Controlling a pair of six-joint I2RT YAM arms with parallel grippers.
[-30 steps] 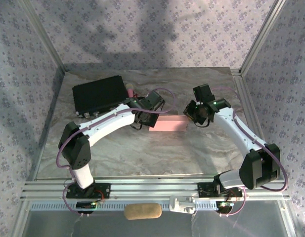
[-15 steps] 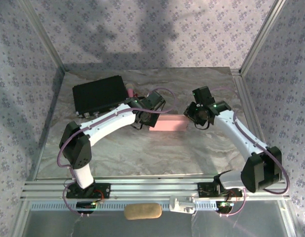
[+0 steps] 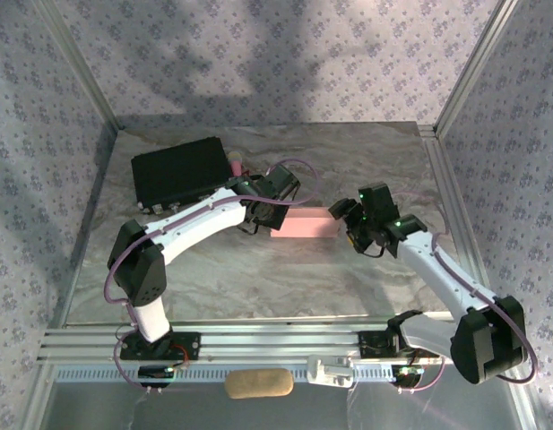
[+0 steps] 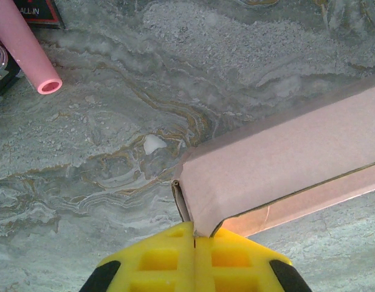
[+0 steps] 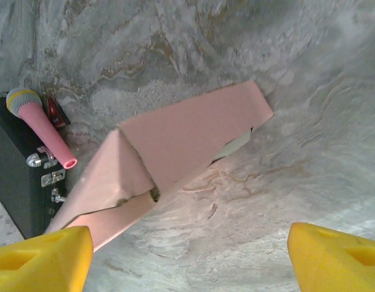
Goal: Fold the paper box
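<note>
The pale pink paper box [image 3: 305,225] lies mid-table as a long, low shape. My left gripper [image 3: 268,216] is at its left end; in the left wrist view its yellow fingers [image 4: 169,258] are shut on the corner of a pink flap of the box [image 4: 284,158], with a narrow gap under the lid. My right gripper [image 3: 347,219] stands just off the box's right end. In the right wrist view the right gripper [image 5: 188,261] is wide open over bare table, with the box [image 5: 187,137] ahead and its folded end close to the left finger [image 5: 41,255], untouched.
A black case [image 3: 177,170] lies at the back left, with a pink microphone [image 3: 234,165] beside it, close behind the left gripper. The same microphone [image 5: 41,125] leans by the case [image 5: 17,176]. Metal frame rails bound the marbled table [image 3: 258,278].
My right gripper has opened wide and drawn back toward the near side, away from the box's right end. The left gripper stays shut on the flap, and the box has not moved.
</note>
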